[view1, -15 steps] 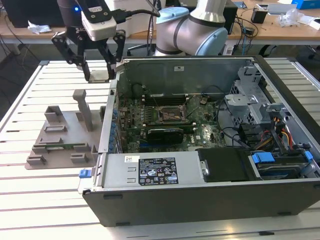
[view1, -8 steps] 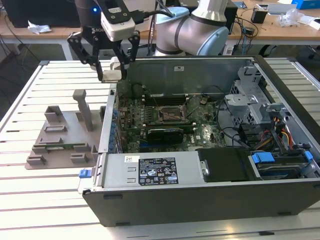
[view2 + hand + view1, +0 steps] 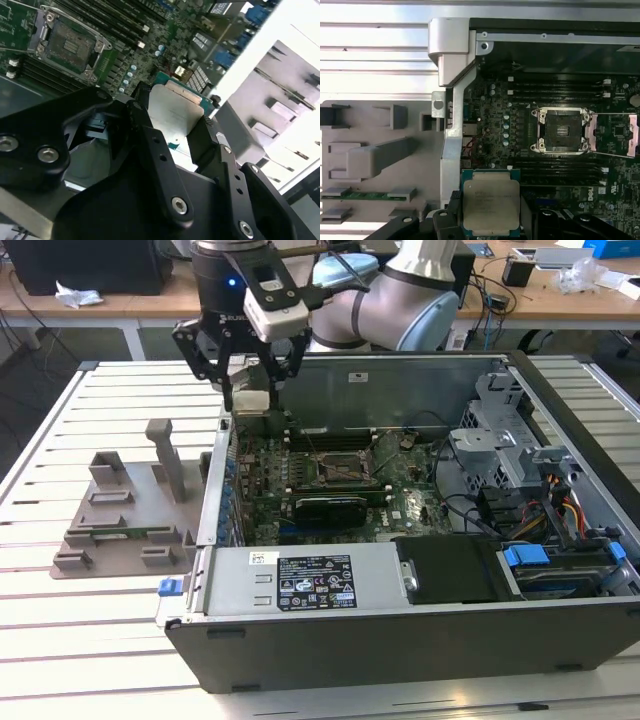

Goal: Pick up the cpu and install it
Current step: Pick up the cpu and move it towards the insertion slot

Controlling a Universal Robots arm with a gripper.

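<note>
**Tabletop (image 3: 90, 640): cpu (image 3: 491, 207) aloft over open case (image 3: 400, 635)**

The pincer (image 3: 252, 398) clamps the cpu above the motherboard (image 3: 495, 125), near the wall beside a grey tray (image 3: 110, 540). Inside the case, the socket (image 3: 562, 131) lies open and empty. A memory stick (image 3: 367, 195) sits in the tray.

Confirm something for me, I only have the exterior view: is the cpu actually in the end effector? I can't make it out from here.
Observer: Yes. In both wrist views the end effector clamps the cpu by two opposite edges, silvery top showing.
Operator: Is the socket ready to take it?
Observer: The first wrist view shows the socket bare, with its metal frame swung open to one side.
Operator: Am I over it?
Observer: No. In that view the cpu hangs beside the case's edge rail, well clear of the socket.
</note>
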